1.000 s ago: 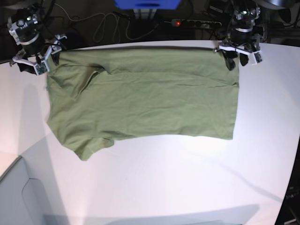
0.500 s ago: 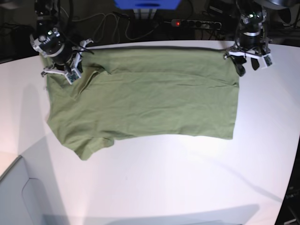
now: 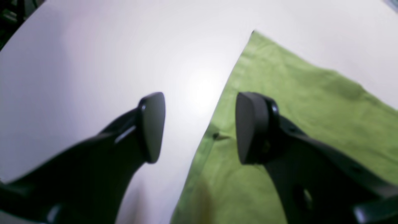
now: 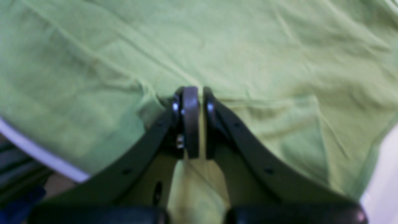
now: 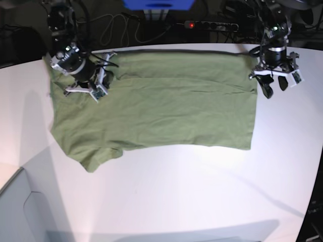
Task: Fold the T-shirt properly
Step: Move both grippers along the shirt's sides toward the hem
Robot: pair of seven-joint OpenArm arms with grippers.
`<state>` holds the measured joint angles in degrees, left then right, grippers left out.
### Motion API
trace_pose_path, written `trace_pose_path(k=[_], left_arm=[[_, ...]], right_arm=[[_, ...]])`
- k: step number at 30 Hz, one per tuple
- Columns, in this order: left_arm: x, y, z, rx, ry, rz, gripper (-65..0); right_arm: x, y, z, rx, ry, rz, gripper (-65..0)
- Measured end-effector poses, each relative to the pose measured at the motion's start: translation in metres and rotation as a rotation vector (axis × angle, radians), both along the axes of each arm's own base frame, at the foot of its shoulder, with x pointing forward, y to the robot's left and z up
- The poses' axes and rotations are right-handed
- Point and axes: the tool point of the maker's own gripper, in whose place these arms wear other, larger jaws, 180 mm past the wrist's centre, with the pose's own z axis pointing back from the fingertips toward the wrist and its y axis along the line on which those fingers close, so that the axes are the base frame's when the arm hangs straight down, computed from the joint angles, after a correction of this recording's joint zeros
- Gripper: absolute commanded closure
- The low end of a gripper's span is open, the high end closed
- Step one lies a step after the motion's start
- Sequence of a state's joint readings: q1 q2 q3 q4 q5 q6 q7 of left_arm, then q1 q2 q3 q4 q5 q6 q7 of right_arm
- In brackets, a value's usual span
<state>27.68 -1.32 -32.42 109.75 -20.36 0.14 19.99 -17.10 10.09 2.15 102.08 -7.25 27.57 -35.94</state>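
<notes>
The olive-green T-shirt (image 5: 166, 111) lies spread flat on the white table (image 5: 202, 191), collar end to the left. My right gripper (image 5: 83, 91) is over the shirt's upper left part. In the right wrist view this gripper (image 4: 197, 124) is shut and empty above the T-shirt (image 4: 248, 46). My left gripper (image 5: 273, 86) is at the shirt's right edge. In the left wrist view it (image 3: 199, 124) is open and straddles the edge of the T-shirt (image 3: 295, 93), one finger over the cloth and the other over bare table.
A power strip (image 5: 212, 24) with a red light, loose cables (image 5: 111, 27) and a blue object (image 5: 159, 4) lie behind the table's far edge. A grey surface (image 5: 20, 212) borders the table at the front left.
My right gripper has moved right and toward the front, from the table's left corner to above the shirt. My left gripper has shifted a little right and forward along the shirt's edge.
</notes>
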Motion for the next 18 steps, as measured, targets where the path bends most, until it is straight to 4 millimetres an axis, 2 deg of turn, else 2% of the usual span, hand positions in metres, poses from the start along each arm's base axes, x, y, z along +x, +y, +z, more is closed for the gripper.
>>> trace_pose_path(k=[4, 8, 13, 18], left_arm=[[0.011, 0.001, 0.003, -0.003, -0.025, 0.002, -34.9], [0.029, 0.006, -0.003, -0.023, -0.042, 0.015, -34.9], [0.059, 0.013, -0.008, -0.05, -0.074, 0.026, -34.9], [0.107, 0.004, -0.025, -0.101, -0.069, -0.027, -34.9]], right_arm=[[0.014, -0.007, -0.004, -0.019, 0.001, -0.013, 0.0], [0.035, -0.014, 0.014, -0.034, -0.068, -0.007, -0.1], [0.07, -0.04, 0.042, -0.083, -0.161, -0.042, -0.8], [0.1, -0.066, 0.06, -0.142, -0.187, -0.108, -15.3]])
